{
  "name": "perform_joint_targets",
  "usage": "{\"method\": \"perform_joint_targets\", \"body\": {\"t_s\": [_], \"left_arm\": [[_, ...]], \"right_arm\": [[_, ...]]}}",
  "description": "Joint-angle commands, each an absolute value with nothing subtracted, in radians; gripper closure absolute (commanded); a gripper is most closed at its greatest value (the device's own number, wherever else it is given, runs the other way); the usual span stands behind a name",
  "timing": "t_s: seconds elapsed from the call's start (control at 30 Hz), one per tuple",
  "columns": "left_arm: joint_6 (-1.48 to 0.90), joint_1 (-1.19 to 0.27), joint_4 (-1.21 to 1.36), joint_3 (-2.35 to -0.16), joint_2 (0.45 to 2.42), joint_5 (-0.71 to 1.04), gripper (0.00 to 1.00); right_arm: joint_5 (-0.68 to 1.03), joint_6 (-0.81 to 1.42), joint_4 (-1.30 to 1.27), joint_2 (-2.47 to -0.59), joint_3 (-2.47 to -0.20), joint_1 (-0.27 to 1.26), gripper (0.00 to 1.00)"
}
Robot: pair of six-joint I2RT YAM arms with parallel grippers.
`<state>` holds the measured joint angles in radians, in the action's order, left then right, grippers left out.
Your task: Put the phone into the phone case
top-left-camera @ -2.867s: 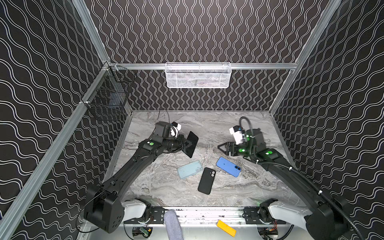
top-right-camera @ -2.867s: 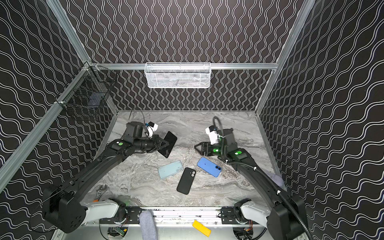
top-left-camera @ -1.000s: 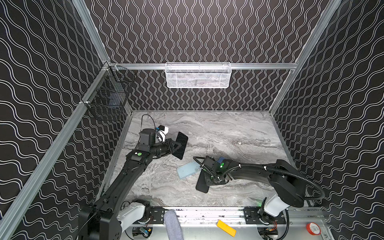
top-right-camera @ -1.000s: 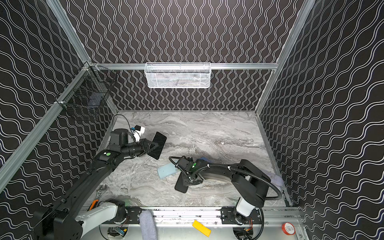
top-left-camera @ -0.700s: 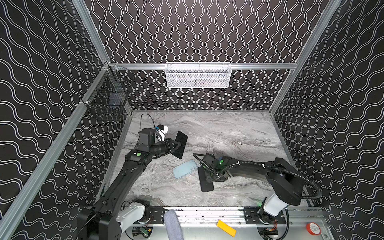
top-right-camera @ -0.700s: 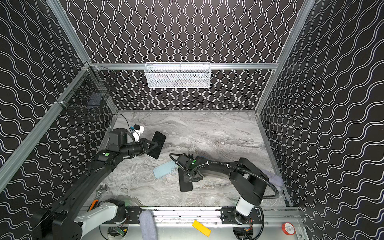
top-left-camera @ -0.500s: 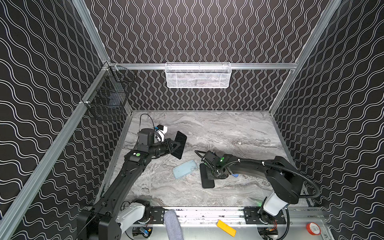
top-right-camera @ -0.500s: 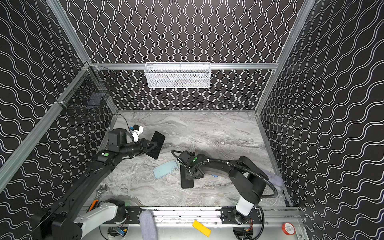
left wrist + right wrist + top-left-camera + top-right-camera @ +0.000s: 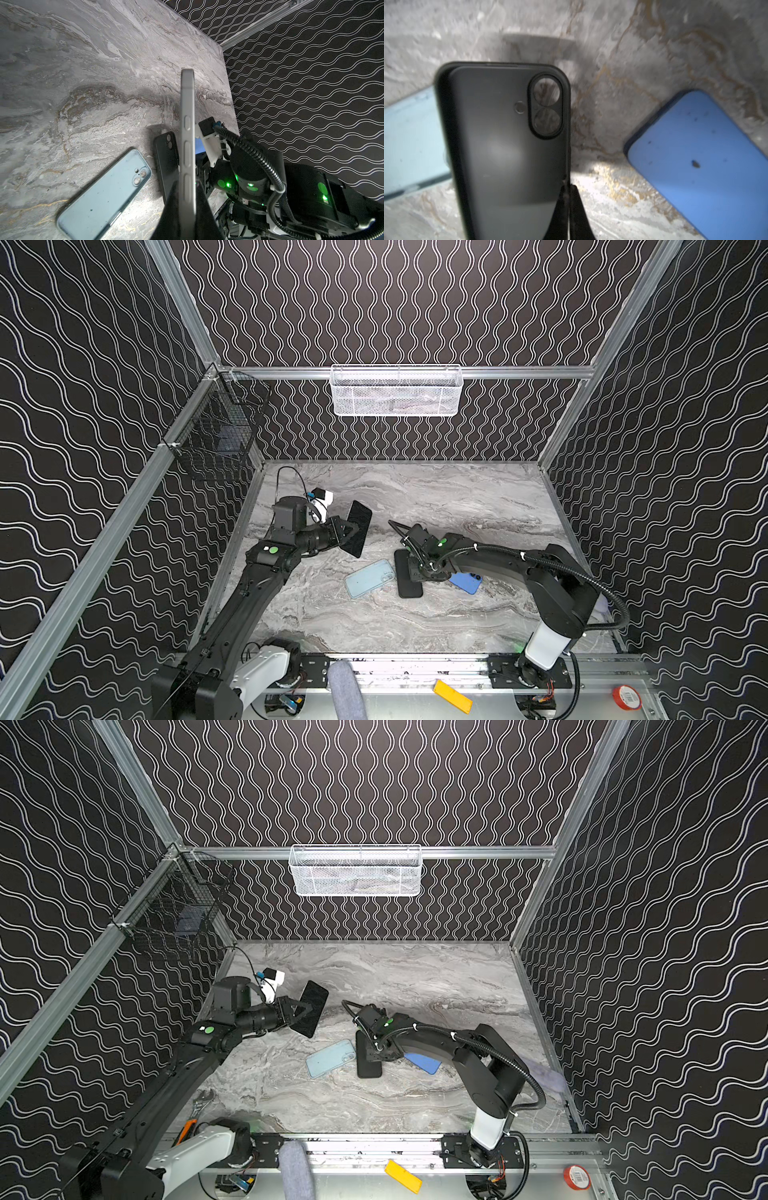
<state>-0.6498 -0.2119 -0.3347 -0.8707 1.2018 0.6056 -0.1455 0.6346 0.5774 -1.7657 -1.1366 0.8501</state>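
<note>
Your left gripper (image 9: 347, 531) is clamped on the phone (image 9: 358, 527), gripping it by the middle of one long side. In the left wrist view the left gripper (image 9: 187, 209) has one finger on each flat face, and the phone (image 9: 187, 124) runs straight up the picture between them, edge-on, its side buttons showing. In both top views the phone is off the table (image 9: 457, 497), tilted, over the left half.

Your right gripper (image 9: 417, 572) is low at the middle of the table and closed on the black case (image 9: 408, 587). In the right wrist view the right gripper (image 9: 569, 199) pinches the case's thin side wall between its tips. The black case (image 9: 500, 145) lies flat, and the marble shows through its camera cut-out.

So the phone and the black case are apart. The case lies nearer the front rail and to the right of the phone, below it.

A pale blue case (image 9: 369, 578) lies just beside the black case on its left, and their near corners look close to touching. A darker blue case (image 9: 467, 581) lies on the other side, partly under your right arm. It is near the black case but clear of it in the right wrist view (image 9: 706, 166).
</note>
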Motion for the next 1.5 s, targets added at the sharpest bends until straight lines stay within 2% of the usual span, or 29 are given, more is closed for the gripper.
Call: {"method": "perform_joint_targets", "body": {"t_s": [0.0, 0.53, 0.93, 1.23, 1.3, 1.37, 1.47], "left_arm": [[-0.633, -0.210, -0.295, -0.876, 1.198, 0.607, 1.00], [-0.629, -0.209, -0.294, -0.873, 1.186, 0.607, 1.00], [-0.662, -0.209, -0.256, -0.864, 1.197, 0.613, 1.00], [-0.692, -0.209, -0.226, -0.860, 1.200, 0.607, 1.00], [-0.687, -0.210, -0.235, -0.862, 1.193, 0.596, 1.00], [-0.694, -0.209, -0.228, -0.860, 1.189, 0.596, 1.00], [-0.722, -0.210, -0.198, -0.847, 1.190, 0.597, 1.00]], "right_arm": [[-0.163, 0.608, 0.580, -1.783, -1.171, 0.831, 0.94], [-0.156, 0.487, 0.603, -1.922, -1.370, 0.707, 0.93], [-0.104, 0.499, 0.562, -1.944, -1.360, 0.680, 0.92], [-0.093, 0.503, 0.543, -1.904, -1.333, 0.677, 0.79], [-0.099, 0.506, 0.543, -1.852, -1.327, 0.676, 0.72], [-0.093, 0.507, 0.534, -1.806, -1.316, 0.673, 0.68], [-0.017, 0.503, 0.436, -1.672, -1.241, 0.652, 0.57]]}}
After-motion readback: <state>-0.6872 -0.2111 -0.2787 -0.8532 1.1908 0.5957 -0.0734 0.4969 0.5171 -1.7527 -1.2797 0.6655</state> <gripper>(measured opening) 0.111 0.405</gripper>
